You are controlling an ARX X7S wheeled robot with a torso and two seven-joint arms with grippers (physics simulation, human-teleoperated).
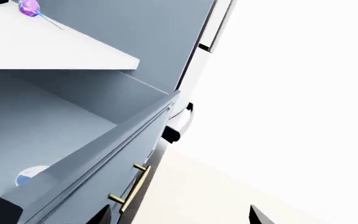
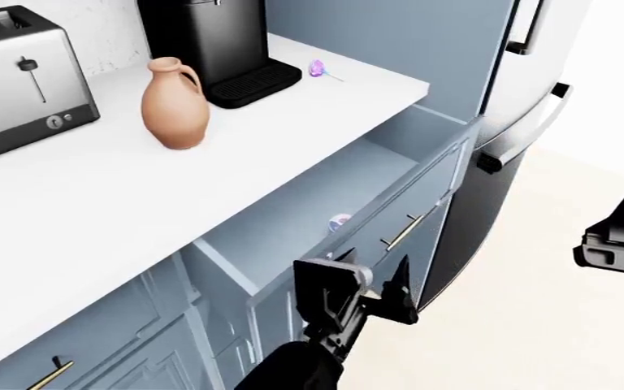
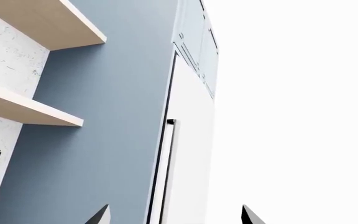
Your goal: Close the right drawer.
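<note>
While the right drawer [image 2: 323,203] stands pulled out under the countertop [image 2: 127,211], the left gripper [image 2: 369,286] hovers near its front, fingers spread; the right gripper [image 2: 621,244], cut off, cannot be judged.

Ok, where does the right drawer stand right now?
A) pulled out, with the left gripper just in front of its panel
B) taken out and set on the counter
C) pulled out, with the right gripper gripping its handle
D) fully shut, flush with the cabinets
A: in the head view the right drawer stands open below the countertop, and the left gripper sits by its front, near the brass handle.
</note>
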